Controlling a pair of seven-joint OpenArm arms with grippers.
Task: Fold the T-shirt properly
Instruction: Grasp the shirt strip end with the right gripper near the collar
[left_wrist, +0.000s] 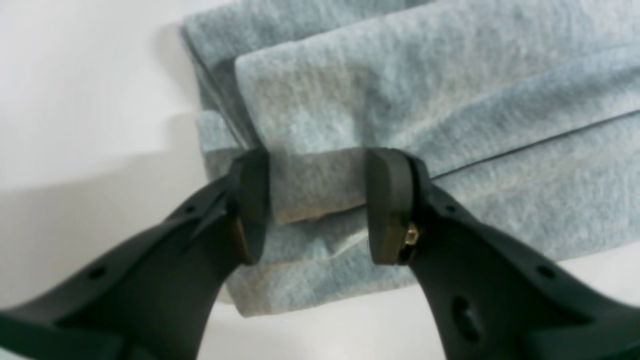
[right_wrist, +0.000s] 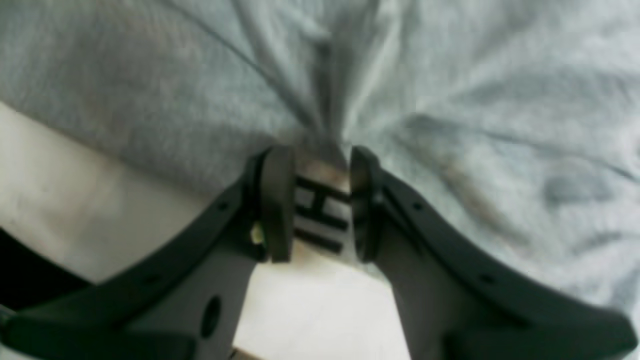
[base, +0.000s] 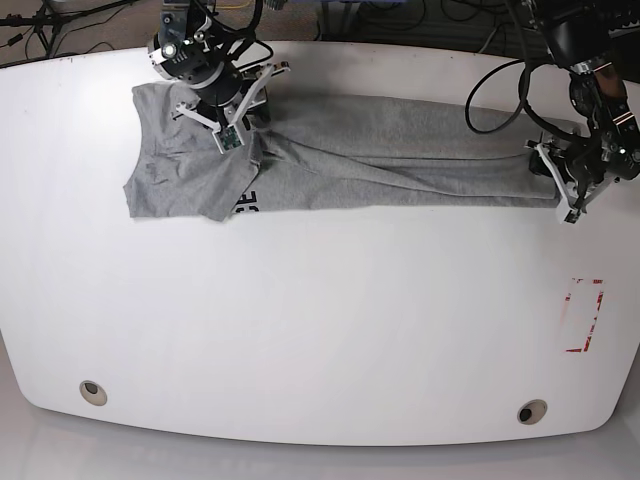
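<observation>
My right gripper (right_wrist: 314, 202) pinches a bunched fold of the T-shirt (base: 380, 150), black lettering showing between its narrowly parted pads. My left gripper (left_wrist: 316, 205) stands wider, clamped on the layered hem end. The T-shirt lies stretched along the far edge of the white table (base: 320, 320).

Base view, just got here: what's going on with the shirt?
Both arms are folding the grey T-shirt, which lies in a long strip across the white table. The right gripper pinches a bunch of fabric with black lettering at one end. The left gripper straddles a folded edge at the other end.
</observation>
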